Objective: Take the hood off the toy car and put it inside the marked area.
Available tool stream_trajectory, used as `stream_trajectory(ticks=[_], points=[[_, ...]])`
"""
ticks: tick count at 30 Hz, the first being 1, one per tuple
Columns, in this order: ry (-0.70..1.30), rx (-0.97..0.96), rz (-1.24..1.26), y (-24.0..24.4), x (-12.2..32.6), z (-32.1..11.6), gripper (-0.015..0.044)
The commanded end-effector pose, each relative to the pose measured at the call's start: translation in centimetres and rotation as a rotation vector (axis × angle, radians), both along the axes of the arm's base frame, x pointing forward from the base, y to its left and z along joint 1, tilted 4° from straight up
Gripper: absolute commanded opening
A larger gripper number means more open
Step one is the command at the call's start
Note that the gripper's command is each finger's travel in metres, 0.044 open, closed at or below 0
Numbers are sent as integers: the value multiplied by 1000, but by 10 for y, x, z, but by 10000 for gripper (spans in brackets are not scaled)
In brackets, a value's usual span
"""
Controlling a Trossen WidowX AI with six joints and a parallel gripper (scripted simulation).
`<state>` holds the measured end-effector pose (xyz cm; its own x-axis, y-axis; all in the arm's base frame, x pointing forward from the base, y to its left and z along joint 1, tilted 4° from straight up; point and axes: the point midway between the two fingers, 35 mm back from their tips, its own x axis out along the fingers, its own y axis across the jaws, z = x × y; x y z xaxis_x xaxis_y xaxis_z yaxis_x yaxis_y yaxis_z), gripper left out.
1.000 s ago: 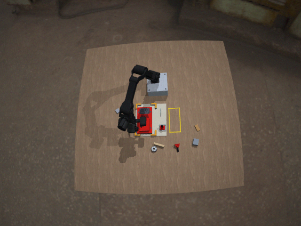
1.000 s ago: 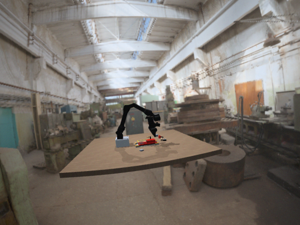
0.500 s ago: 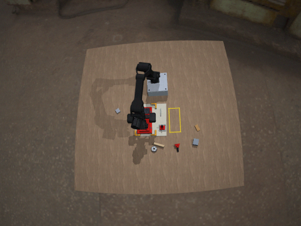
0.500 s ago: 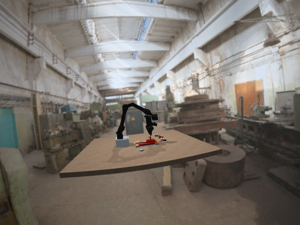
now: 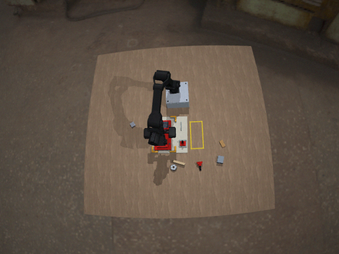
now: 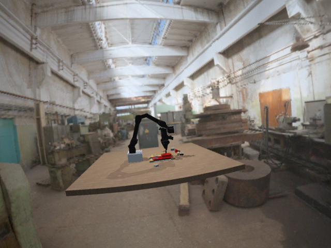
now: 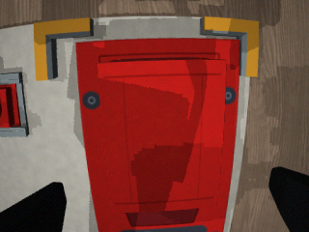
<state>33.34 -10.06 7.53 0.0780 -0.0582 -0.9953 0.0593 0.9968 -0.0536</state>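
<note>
The toy car's red body [image 5: 162, 148] [image 6: 158, 158] [image 7: 87, 72] lies on a cream board. Its hood [image 5: 167, 138] [image 6: 166, 154] [image 7: 159, 92] is a raised red panel seated on the car; the arm partly covers it in the top view. My gripper [image 5: 160, 135] [image 6: 166, 151] [image 7: 172, 188] is open and empty, pointing down above the hood. In the wrist view its fingers stand wide, one on each side of the car. The fingertips are hidden in the top view. The marked area [image 5: 196, 148] is a yellow outline right of the board, with nothing inside.
The cream board [image 5: 184, 134] [image 7: 48, 159] has orange corner brackets [image 5: 173, 151] [image 7: 41, 58] and a red piece [image 5: 182, 143] [image 7: 10, 106] in a grey holder. Beyond it lie a beige strip [image 5: 179, 162], a metal ring [image 5: 173, 166], a red-black piece [image 5: 199, 164] and small blocks [image 5: 220, 159] [image 5: 222, 143] [image 5: 132, 124].
</note>
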Motion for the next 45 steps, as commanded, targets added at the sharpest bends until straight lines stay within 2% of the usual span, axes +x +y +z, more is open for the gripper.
stream_trajectory(ticks=[1, 45], points=[[3, -3, -5, -1, 0, -4, 440], [3, -3, -5, -3, 2, -30, 440]])
